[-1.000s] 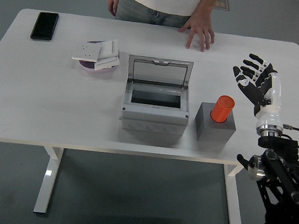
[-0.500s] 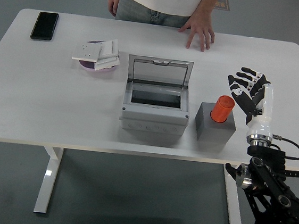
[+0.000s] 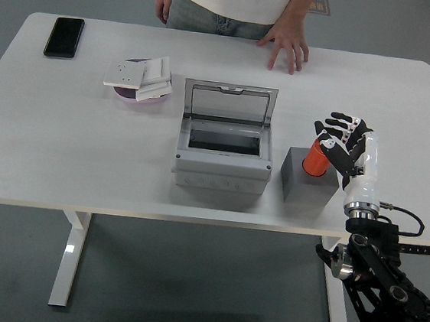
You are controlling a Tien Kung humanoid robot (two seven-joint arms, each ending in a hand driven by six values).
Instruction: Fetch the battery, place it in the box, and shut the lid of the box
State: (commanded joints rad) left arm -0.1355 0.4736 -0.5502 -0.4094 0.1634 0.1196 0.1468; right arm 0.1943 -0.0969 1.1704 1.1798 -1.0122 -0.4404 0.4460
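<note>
An orange cylindrical battery stands upright in a dark grey block holder right of centre. The grey box sits in the middle of the table with its clear lid raised at the back and its inside bare. My right hand comes in from the lower right, fingers spread, right beside the battery's top and partly over it, not closed around it. The left arm does not show.
A black phone lies at the far left. A pink dish with white parts sits left of the box. A person stands at the far side, one hand resting flat on the table edge.
My right hand has moved left and slightly down from the table's right side until its fingers reach the battery. The box, holder and person's hand have stayed put.
</note>
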